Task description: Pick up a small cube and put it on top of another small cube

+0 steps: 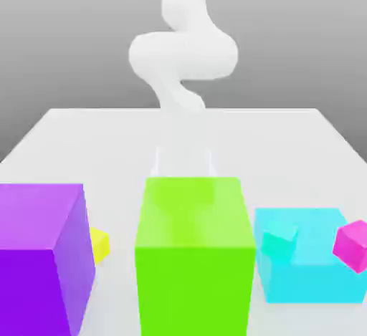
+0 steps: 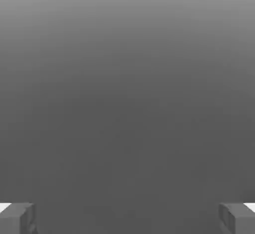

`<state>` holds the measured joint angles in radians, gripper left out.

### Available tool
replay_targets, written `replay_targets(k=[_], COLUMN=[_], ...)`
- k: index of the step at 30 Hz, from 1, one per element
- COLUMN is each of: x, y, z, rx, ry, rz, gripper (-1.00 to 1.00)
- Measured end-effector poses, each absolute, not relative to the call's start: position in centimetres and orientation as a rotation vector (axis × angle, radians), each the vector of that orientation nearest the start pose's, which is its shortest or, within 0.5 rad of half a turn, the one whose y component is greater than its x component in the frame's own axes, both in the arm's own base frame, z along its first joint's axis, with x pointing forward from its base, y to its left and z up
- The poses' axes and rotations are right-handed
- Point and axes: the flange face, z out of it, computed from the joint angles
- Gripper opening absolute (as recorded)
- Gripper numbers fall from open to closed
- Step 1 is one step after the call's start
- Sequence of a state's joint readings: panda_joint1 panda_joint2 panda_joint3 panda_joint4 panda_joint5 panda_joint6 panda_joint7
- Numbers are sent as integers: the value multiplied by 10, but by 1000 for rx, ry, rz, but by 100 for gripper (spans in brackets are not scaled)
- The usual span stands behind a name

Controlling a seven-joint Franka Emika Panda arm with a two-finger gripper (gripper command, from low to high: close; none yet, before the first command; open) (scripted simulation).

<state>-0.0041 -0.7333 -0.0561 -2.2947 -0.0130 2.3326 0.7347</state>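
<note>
The small yellow cube [image 1: 99, 245] rests on the white table [image 1: 107, 141], peeking out from behind the big purple block [image 1: 39, 256], which hides most of it. My white arm rises from behind the big green block [image 1: 195, 256] and out of the top of the exterior view, and its hand is out of sight there, well apart from the yellow cube. In the hand view the gripper [image 2: 127, 219] is open: two grey fingertips [image 2: 17, 218] stand far apart with nothing between them, against plain grey.
A big cyan block [image 1: 308, 274] stands at the exterior view's right. A small teal cube [image 1: 278, 243] is on top of it, and a small magenta cube [image 1: 353, 245] is at its right side.
</note>
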Motion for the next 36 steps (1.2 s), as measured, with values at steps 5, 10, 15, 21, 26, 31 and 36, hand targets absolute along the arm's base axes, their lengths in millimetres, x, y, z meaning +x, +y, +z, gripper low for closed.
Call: replay_targets(k=[5,10,15,21,26,31,36], x=[411,403,363,291,308,310,308], y=[-140,-246,-305,-304,-201,-186,-187], z=[624,510,385,241,192,176,133], rx=[-2577,-2707,-2727,-2609,-2570,-2482,-2475], ry=[1184,1404,1585,1794,1830,1928,1939], rz=[-909,-605,-245,148,137,5,-2], gripper=[0,0,0,0,0,0,-100])
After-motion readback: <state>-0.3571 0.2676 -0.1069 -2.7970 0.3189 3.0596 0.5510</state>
